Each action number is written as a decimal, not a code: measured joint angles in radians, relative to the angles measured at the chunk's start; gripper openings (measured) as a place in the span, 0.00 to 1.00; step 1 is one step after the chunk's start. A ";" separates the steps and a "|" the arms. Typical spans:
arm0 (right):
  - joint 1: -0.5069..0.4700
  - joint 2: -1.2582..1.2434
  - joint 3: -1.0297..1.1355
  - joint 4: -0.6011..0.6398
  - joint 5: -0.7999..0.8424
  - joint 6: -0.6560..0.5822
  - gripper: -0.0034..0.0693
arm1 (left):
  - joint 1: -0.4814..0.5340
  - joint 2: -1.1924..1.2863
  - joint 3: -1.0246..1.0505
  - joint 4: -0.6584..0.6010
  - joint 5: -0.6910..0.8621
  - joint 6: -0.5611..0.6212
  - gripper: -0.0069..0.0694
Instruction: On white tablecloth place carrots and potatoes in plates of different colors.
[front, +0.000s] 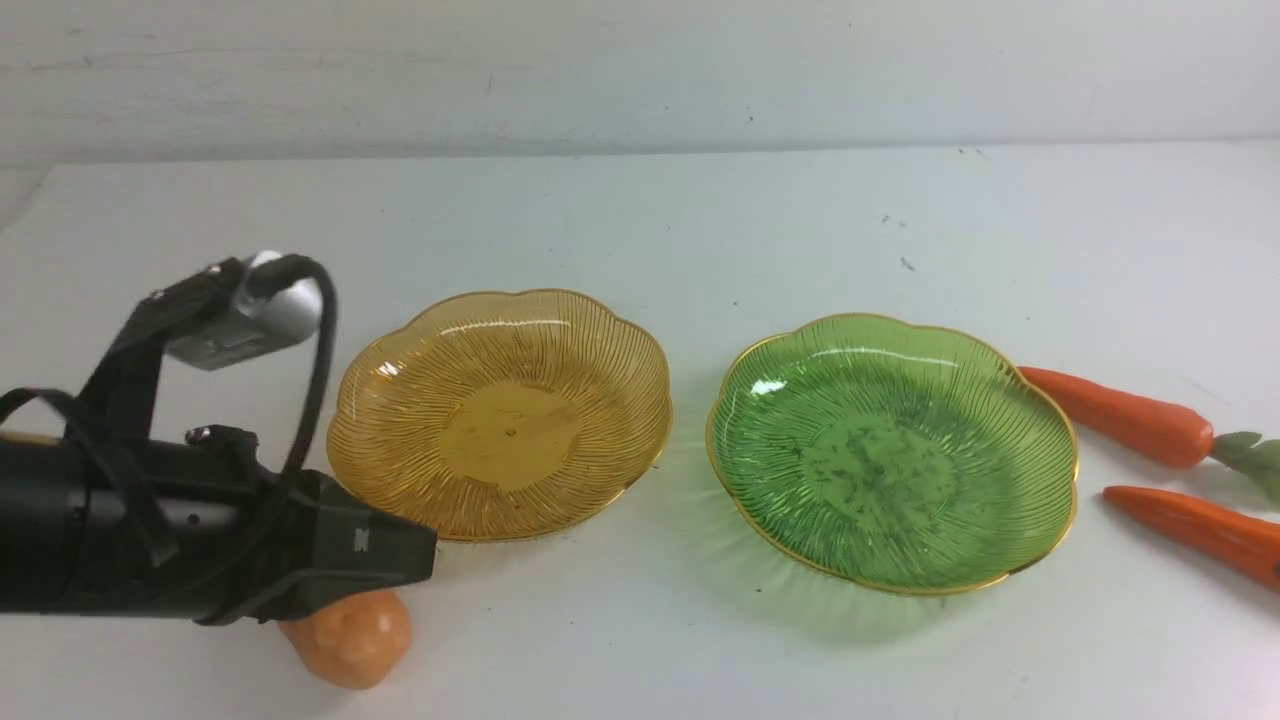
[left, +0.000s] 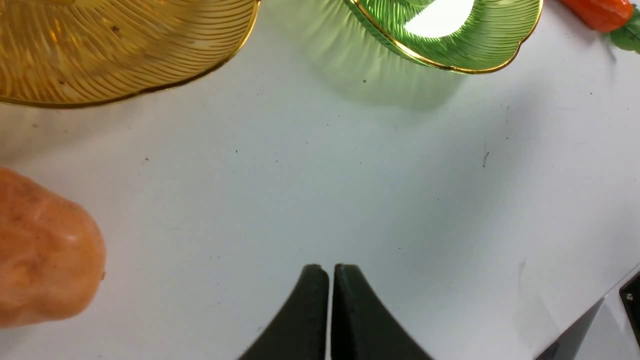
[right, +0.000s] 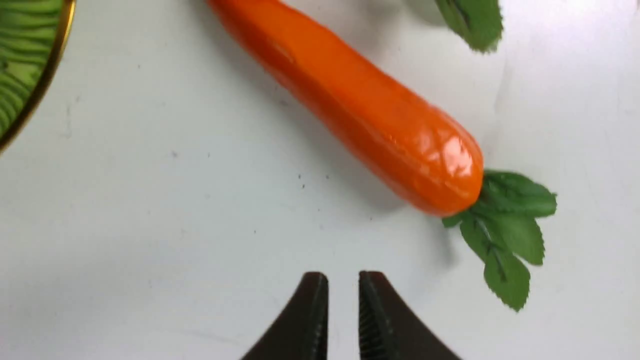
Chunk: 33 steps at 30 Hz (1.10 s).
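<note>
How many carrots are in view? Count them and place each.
2: one carrot beside the green plate's right edge, the other nearer the robot.

we see two plates, amber (front: 510, 430) and green (front: 885, 470), gold-rimmed, on white cloth (front: 620, 610); right of them, two orange carrots (front: 1130, 415) with green tops; near amber, seemingly one lumpy potato (front: 358, 640), partly hidden.

- Front view: set behind and above the smooth white tablecloth (front: 640, 640), facing forward, angled down; farthest of the 3, taking in 2 whole dishes.
- Left wrist view: close over cloth, looking down past fingertips; shares the scalloped amber plastic plate (front: 500, 430) and ribbed green plastic plate (front: 880, 470) with front.
- Right wrist view: close above 1 glossy orange toy carrot (right: 350, 100); green rim shared by all 3.
</note>
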 joint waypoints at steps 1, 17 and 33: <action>0.000 0.023 -0.012 -0.004 -0.008 -0.002 0.21 | 0.000 -0.001 0.000 0.001 0.000 0.000 0.09; 0.000 0.273 -0.059 -0.144 -0.097 -0.358 0.77 | 0.000 -0.001 0.000 0.006 0.000 0.000 0.09; 0.000 0.369 -0.069 -0.208 -0.091 -0.380 0.62 | 0.000 -0.002 0.000 0.009 0.025 0.000 0.09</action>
